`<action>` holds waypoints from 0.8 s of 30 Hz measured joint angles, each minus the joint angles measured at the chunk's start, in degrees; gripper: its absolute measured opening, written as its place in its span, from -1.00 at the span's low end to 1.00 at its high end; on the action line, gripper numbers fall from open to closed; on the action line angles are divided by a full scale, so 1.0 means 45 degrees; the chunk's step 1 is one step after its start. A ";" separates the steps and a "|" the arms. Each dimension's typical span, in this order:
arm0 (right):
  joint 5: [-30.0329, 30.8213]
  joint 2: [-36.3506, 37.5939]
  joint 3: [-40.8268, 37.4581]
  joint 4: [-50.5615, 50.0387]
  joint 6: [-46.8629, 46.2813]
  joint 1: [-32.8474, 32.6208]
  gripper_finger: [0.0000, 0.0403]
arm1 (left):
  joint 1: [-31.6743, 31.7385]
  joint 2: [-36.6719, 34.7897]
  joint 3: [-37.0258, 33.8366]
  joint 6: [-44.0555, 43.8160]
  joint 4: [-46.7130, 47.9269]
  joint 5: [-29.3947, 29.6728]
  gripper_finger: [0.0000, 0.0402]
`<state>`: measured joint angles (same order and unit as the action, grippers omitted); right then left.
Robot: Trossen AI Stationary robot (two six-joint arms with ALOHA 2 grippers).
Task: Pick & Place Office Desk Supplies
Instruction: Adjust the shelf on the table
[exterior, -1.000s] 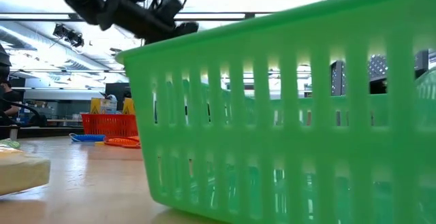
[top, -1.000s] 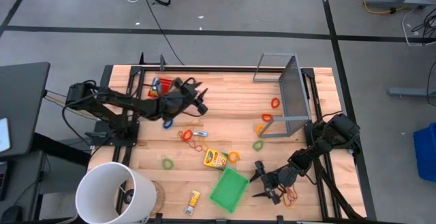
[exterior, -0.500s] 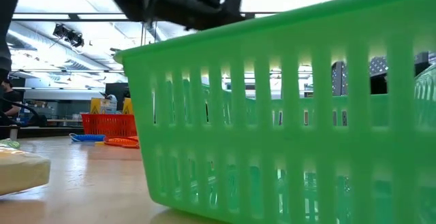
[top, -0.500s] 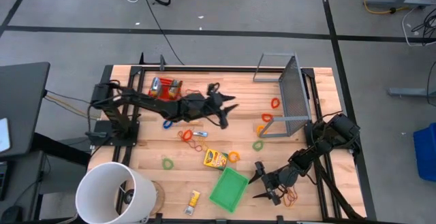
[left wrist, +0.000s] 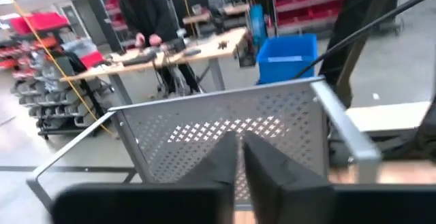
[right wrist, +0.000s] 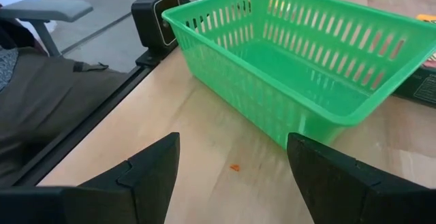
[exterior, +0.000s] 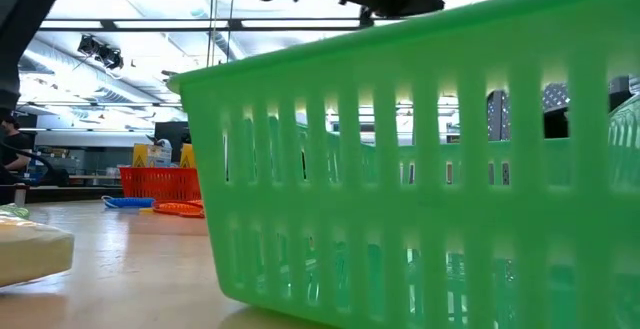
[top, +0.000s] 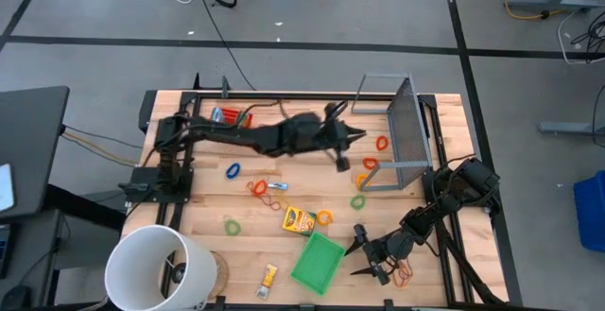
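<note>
Left gripper reaches across the far half of the desk, hanging just short of the grey perforated metal box. In its wrist view the jaws are pressed together with nothing visible between them, so clenched and apparently empty.

Right gripper is parked low at the near right edge, jaws spread wide, holding nothing, beside the green basket.

Progress: basically at the start. The basket looks empty in the right wrist view. Supplies remain scattered over the desk:
- red loops by the metal box
- green loop near its front
- blue loop and red-orange loops mid-left
- green loop near the white bucket
- yellow crayon packet just beyond the basket
- small yellow packet at the near edge

Everything is left to do (assuming the basket is the target; the pictures don't confirm that).
</note>
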<state>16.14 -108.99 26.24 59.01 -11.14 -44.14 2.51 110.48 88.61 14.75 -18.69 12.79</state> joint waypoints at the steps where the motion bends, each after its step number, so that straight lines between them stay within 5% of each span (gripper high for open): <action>1: 0.0000 0.0000 0.0000 -0.0021 -0.0002 0.0000 0.38 | 0.0125 0.0171 0.0520 0.0083 0.0632 -0.0311 -0.94; 12: 0.0170 0.0000 0.0000 -0.0581 -0.0272 0.0000 0.38 | 0.1316 0.1860 0.4024 -0.0414 0.4189 -0.6515 -0.99; 18: 0.0376 0.0000 0.0000 -0.1110 -0.0687 -0.0005 0.38 | 0.0606 0.2209 0.4044 -0.0098 0.4671 -0.6428 -0.99; 24: 0.0403 0.0000 0.0000 -0.1146 -0.0665 0.0009 0.38 | -0.0008 0.2215 0.4223 0.0501 0.4301 -0.4655 -0.99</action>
<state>17.96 -108.99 26.24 53.85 -14.13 -44.10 2.48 120.44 107.61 17.00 0.67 -8.15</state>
